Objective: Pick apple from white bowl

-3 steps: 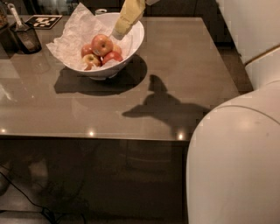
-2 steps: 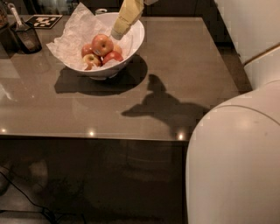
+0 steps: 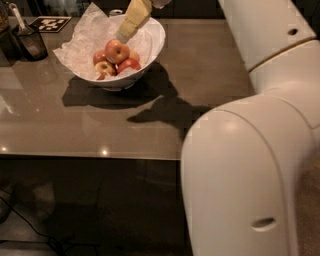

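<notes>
The white bowl [image 3: 156,44] stands at the back of the grey table, left of centre, lined with crumpled white paper [image 3: 80,42]. The apple [image 3: 116,50], large and red-orange, lies on top of the pile. A smaller yellow-green apple [image 3: 105,68] and a deep-red one [image 3: 130,65] lie in front of it. My gripper [image 3: 122,37], tan-coloured, reaches down from above into the bowl. Its tip is just above and right of the apple, close to touching it.
A dark cup with a utensil [image 3: 30,42] and a black-and-white tag [image 3: 50,23] sit at the far left. A can [image 3: 116,12] stands behind the bowl. My white arm [image 3: 250,170] fills the right foreground. The table's front edge [image 3: 90,157] crosses the middle.
My gripper has moved left and a little down inside the bowl, closer to the large apple. The apples and bowl have not moved.
</notes>
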You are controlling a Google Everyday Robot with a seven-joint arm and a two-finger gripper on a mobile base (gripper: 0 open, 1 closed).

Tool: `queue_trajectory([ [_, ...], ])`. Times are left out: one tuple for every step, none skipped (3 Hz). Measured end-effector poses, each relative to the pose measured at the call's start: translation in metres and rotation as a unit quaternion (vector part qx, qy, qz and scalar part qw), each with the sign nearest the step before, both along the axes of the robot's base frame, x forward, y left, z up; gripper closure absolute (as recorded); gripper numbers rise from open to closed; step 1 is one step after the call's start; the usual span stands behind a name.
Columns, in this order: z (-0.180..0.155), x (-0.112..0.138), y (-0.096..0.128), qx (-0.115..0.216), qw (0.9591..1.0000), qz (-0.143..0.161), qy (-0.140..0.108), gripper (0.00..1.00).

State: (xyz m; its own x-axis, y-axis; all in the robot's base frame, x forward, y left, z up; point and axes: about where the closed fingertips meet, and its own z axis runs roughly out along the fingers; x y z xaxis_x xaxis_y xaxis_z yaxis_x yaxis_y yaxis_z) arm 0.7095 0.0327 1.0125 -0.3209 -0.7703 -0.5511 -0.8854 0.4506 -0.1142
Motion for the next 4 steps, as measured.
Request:
queue_trajectory([
  [-0.009,0.029,0.008,0.023,0.9994,-0.026,0.005,0.0],
  [-0.011,0.033,0.011,0.025,0.9993,-0.028,0.0,0.0],
  [-0.011,0.033,0.012,0.025,0.9993,-0.028,0.001,0.0],
  [-0.045,0.044,0.035,0.03,0.9989,-0.015,0.031,0.0],
])
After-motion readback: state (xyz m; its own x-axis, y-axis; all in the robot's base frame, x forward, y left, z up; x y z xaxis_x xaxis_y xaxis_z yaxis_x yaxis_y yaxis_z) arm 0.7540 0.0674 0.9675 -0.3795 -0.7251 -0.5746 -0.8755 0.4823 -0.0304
